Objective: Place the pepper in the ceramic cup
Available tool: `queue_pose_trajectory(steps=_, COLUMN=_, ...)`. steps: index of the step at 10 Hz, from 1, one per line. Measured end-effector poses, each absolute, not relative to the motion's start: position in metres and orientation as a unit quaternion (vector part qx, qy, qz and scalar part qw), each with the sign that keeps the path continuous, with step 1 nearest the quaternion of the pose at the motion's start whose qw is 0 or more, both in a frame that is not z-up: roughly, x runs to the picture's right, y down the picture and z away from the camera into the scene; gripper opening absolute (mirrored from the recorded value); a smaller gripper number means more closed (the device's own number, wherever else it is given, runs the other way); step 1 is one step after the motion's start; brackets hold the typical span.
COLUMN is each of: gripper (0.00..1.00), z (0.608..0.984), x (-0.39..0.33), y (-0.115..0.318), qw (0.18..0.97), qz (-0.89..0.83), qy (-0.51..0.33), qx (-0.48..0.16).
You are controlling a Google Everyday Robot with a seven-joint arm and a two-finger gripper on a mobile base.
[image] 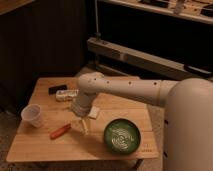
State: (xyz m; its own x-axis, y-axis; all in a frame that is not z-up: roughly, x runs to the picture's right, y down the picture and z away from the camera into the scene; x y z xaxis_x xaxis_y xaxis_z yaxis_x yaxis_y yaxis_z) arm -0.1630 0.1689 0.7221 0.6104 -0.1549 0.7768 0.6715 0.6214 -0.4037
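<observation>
The slim red-orange pepper lies flat on the wooden table, left of centre near the front. The small white ceramic cup stands upright at the table's left edge, apart from the pepper. My gripper points down just right of the pepper, well above the tabletop, fingers apart and holding nothing. The white arm reaches in from the right.
A wide green patterned bowl sits at the front right of the table. A black object and a white object lie at the back left. A flat pale item lies under the arm.
</observation>
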Motion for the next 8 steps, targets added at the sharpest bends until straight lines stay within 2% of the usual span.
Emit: queue_pose_trajectory(steps=8, gripper=1.0, z=0.7194, x=-0.1641, y=0.1749, qw=0.819, qz=-0.253, qy=-0.365, qx=-0.363)
